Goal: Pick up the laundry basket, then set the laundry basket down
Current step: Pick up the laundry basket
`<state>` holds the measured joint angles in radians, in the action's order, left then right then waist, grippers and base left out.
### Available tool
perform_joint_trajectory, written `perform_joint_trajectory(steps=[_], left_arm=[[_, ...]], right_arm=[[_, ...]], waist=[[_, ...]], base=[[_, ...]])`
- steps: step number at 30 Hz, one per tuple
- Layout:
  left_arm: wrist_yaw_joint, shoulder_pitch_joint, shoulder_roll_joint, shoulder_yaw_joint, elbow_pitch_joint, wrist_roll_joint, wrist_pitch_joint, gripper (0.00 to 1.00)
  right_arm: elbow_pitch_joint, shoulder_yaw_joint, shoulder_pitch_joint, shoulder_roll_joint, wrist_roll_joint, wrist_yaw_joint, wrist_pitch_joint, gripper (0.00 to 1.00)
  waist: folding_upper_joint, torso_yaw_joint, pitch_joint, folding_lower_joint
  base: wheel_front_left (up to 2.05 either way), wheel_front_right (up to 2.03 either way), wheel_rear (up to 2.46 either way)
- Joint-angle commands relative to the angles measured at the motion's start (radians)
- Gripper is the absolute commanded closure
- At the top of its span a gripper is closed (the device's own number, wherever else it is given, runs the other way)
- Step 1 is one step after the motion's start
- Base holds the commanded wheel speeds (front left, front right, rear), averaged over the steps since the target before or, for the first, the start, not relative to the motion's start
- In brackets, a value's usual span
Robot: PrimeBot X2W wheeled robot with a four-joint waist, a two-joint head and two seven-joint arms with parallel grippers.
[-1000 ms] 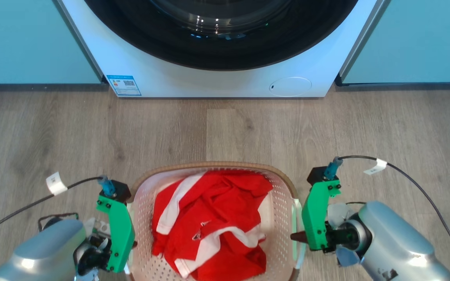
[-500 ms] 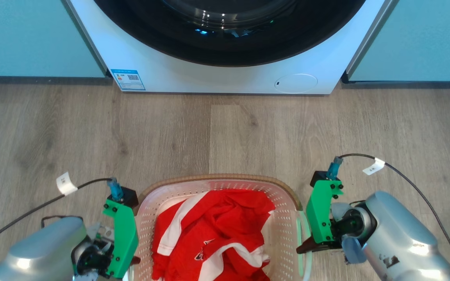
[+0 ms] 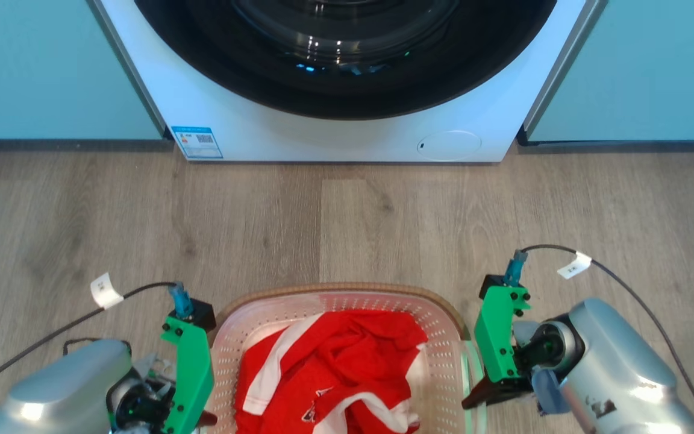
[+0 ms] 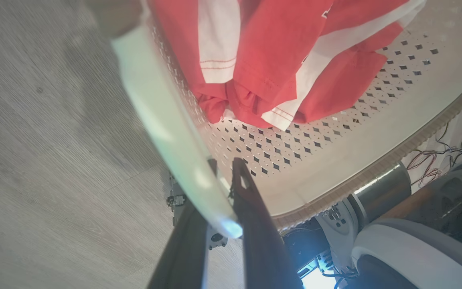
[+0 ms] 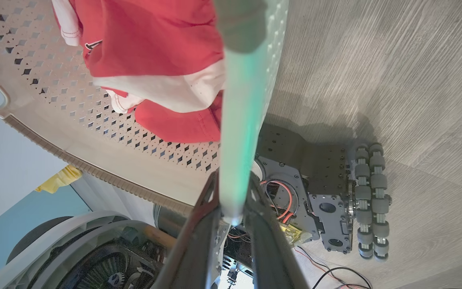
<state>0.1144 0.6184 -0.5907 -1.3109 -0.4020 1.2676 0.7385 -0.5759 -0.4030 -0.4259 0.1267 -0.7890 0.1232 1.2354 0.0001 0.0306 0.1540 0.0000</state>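
While the laundry basket [image 3: 335, 290] is held squarely between them, its handles [image 5: 237, 120] are clamped by left and right jaws.

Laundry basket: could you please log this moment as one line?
laundry basket: holds red garment | left gripper: shut on left handle | right gripper: shut on right handle

the white front-loading washing machine [image 3: 262, 129] has a dark round door [image 3: 347, 60], a blue label [image 3: 197, 142] at its lower left corner and a round access cover [image 3: 449, 145] at its lower right. teal cabinets [image 3: 52, 66] flank the machine on both sides. a wood-grain floor [image 3: 347, 223] lies in front of it, with a red and white garment [image 3: 335, 374] farther forward.
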Motion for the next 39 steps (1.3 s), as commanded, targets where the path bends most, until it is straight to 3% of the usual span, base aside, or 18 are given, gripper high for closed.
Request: perform_joint_trajectory(steps=[1,20,39], left_arm=[[0.016,0.031,0.001,0.033,0.058,0.008,0.001,1.00],[0.016,0.027,-0.002,0.032,0.096,0.038,0.065,1.00],[0.016,0.156,0.042,0.062,0.059,0.105,0.108,1.00]], right_arm=[[0.062,-0.009,-0.020,-0.070,-0.008,0.008,0.006,1.00],[0.137,0.043,0.030,-0.076,0.027,0.008,0.113,1.00],[0.146,0.129,-0.102,-0.076,0.031,0.008,0.140,1.00]], waist=[[-0.0001,-0.004,-0.009,0.0000],[-0.0001,-0.005,-0.026,0.0000],[-0.0001,0.018,-0.001,0.0000]], base=[[0.00,0.00,0.00],[0.00,0.00,0.00],[0.00,0.00,0.00]])
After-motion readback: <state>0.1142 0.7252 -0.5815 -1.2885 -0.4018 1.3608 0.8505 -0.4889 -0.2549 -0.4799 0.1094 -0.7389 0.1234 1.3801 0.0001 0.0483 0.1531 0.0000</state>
